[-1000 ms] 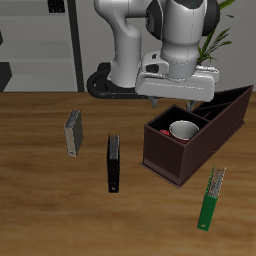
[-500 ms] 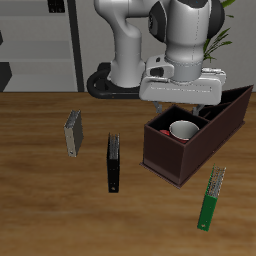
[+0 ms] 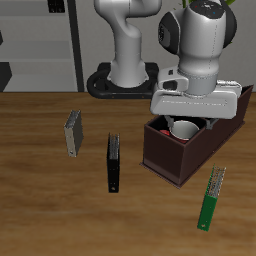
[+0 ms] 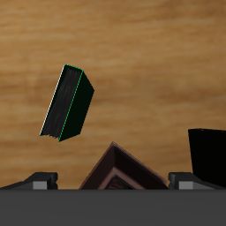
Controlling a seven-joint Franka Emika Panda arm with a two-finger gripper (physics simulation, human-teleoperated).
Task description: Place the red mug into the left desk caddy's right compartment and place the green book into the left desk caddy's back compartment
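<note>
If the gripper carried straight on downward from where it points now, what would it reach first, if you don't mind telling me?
Probably the dark maroon-brown desk caddy, either its rim or something inside it. The gripper points down; depth is unclear.

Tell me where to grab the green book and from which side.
Grip the green book across its thin thickness, near the middle of its length, coming straight down from above. It stands on edge on the table, so the narrow spine faces up between the fingers.
</note>
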